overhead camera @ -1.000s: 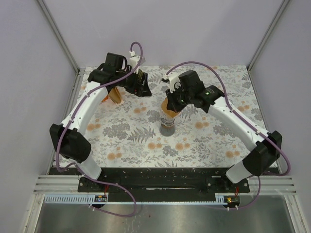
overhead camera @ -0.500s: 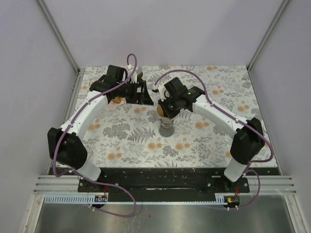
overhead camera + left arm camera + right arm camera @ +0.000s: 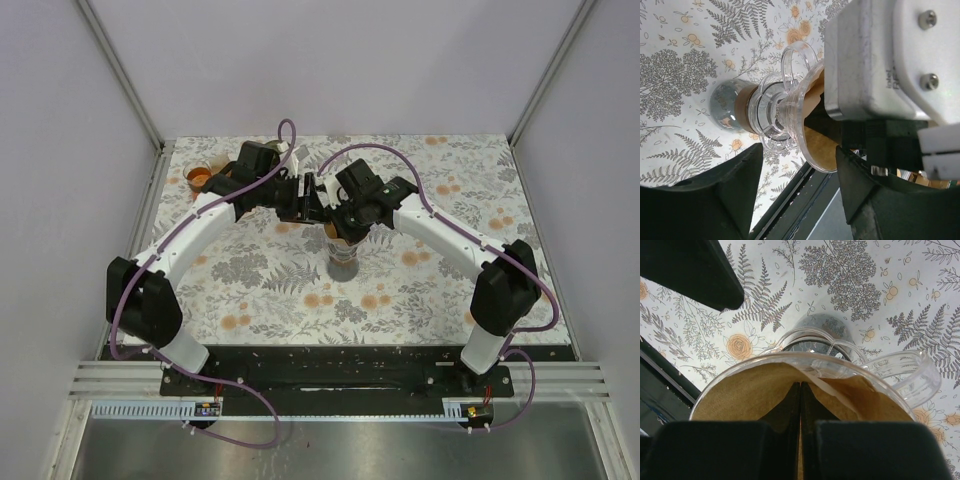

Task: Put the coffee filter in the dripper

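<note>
The dripper (image 3: pixel 345 243) is a clear cone with a ring handle, standing on a small glass vessel (image 3: pixel 344 265) mid-table. The brown coffee filter (image 3: pixel 740 400) lies inside the dripper's cone (image 3: pixel 900 371). My right gripper (image 3: pixel 800 385) reaches down into the filter from above, its fingers pressed together with a sliver of brown paper between them. It also shows in the top view (image 3: pixel 338 222). My left gripper (image 3: pixel 305 200) is open and empty just left of the dripper. In the left wrist view its fingers (image 3: pixel 799 150) frame the dripper (image 3: pixel 795 115) and filter (image 3: pixel 817 145).
A brown stack of filters in a holder (image 3: pixel 198 177) stands at the back left corner. The table has a floral cloth (image 3: pixel 250 270), walls on three sides, and a black rail (image 3: pixel 320 365) along the front edge. The two arms' wrists nearly touch above the dripper.
My left gripper has moved a little to the right, closer to the dripper, uncovering the filter stack. My right gripper has lowered with the filter into the dripper.
</note>
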